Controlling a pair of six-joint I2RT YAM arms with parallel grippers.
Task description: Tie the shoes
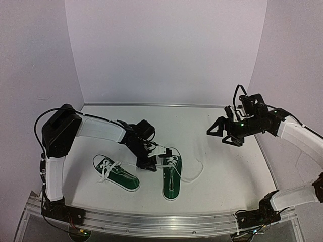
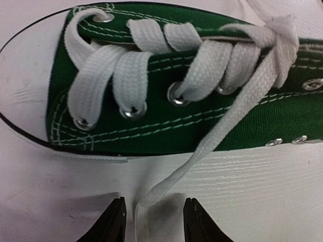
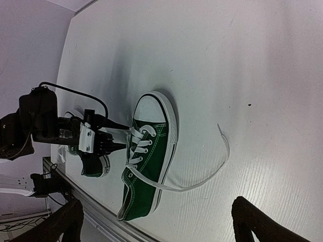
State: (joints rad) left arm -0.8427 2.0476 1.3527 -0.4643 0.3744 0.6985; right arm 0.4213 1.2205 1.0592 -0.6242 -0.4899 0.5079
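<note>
Left gripper [image 2: 154, 224], state? (MK)

Jaws narrow, not closed. Loose end of the flat white lace [image 2: 202, 156] lies between the black fingertips [image 2: 113, 224], with a sliver of gap on either side. Nothing pinched. (JR)

Shoe position? (MK)

Dark green canvas sneaker with white rubber toe cap [image 1: 171, 177] sits near the front edge of the white worktop [image 1: 227, 171], about mid-width, toe toward the back edge. The gripper is just beside its left side. Second matching sneaker [image 1: 117, 174] lies further left, apart, angled. (JR)

Right gripper [image 3: 159, 217]? (MK)

Jaws wide, empty, raised over the worktop's right side. (JR)
</note>
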